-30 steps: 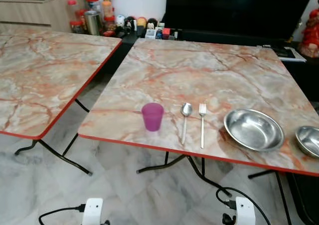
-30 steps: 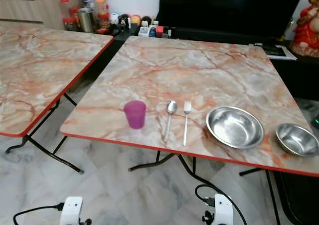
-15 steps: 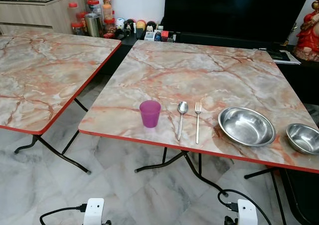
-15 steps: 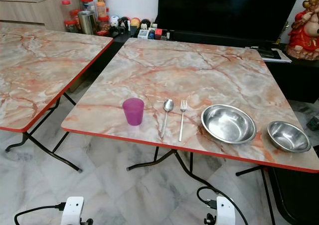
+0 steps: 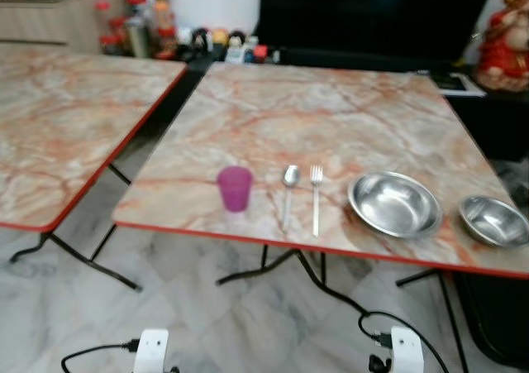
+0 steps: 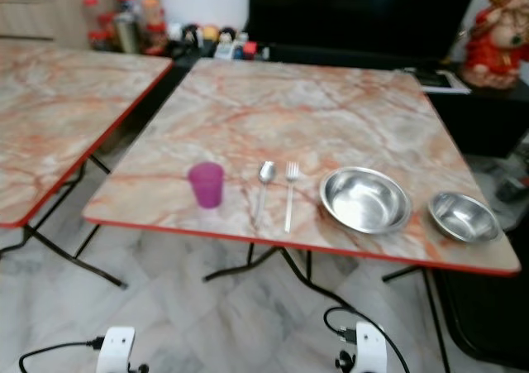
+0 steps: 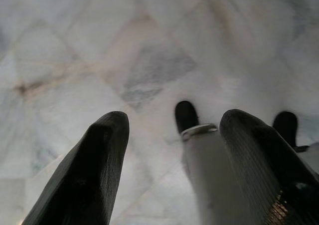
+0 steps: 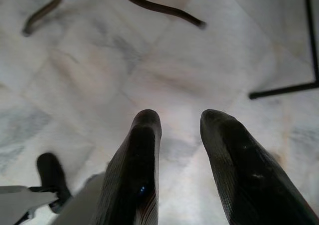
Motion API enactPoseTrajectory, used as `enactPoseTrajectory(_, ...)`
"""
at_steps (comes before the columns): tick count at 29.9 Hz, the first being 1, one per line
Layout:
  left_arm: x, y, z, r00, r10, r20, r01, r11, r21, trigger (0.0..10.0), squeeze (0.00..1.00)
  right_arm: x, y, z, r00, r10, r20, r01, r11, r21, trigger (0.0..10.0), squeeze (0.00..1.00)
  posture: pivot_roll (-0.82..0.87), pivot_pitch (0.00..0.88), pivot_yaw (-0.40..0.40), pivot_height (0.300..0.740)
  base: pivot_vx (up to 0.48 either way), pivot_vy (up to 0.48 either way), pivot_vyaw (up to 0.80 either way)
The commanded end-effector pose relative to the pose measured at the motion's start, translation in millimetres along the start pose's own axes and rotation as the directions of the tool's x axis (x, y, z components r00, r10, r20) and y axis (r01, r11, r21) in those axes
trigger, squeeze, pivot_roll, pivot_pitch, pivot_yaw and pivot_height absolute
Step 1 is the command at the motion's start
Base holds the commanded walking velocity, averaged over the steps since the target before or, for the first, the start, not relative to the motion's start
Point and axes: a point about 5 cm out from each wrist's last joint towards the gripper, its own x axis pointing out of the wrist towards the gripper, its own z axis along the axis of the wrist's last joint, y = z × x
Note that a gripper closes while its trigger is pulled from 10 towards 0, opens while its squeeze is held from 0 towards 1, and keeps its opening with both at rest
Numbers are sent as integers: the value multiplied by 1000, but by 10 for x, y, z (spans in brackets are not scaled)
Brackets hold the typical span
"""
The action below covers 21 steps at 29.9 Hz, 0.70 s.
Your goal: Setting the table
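Marble-patterned with a red edge, the table (image 5: 331, 117) in front of you carries what looks like a nearly finished place setting along its near edge. A purple cup (image 5: 235, 188) stands upright at the left end of the row. Just beside it a spoon (image 5: 288, 189) and a fork (image 5: 316, 199) lie side by side, apart from each other, handles toward you. To their right a large steel bowl (image 5: 394, 204) sits close to the fork, and a smaller steel bowl (image 5: 494, 221) sits near the right corner, apart from the large one. You can judge the setting as largely laid out; whether anything more belongs here, or whether the second table (image 5: 58, 133) on your left needs its own setting, the pictures do not tell. Both arms hang low beside the robot's body. The left tool (image 7: 172, 165) points at the pale marble floor (image 7: 149, 45) with its fingers spread wide and nothing between them. The right tool (image 8: 179, 160) also points at the floor, fingers parted by a narrower gap, holding nothing. The head views are a little blurred, so fine details on the far shelf of jars (image 5: 132, 21) stay unclear.
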Motion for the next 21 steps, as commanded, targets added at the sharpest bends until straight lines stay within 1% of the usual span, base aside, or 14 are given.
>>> enactPoseTrajectory(1, -2, -25, -22, 1000, -6, -7, 6, 1000, 10, 10000, 0, -2, -13, 0, 1000, -3, 0, 3, 1000, 0, 10000, 0, 4, 0, -52, 740, 0, -300, 0)
enactPoseTrajectory(21, -5, -36, -38, 1000, -6, -7, 6, 1000, 14, 10000, 0, -7, -24, -17, 1000, -4, -5, 4, 1000, -11, 10000, 0, -1, 0, -54, 740, 0, -317, 0)
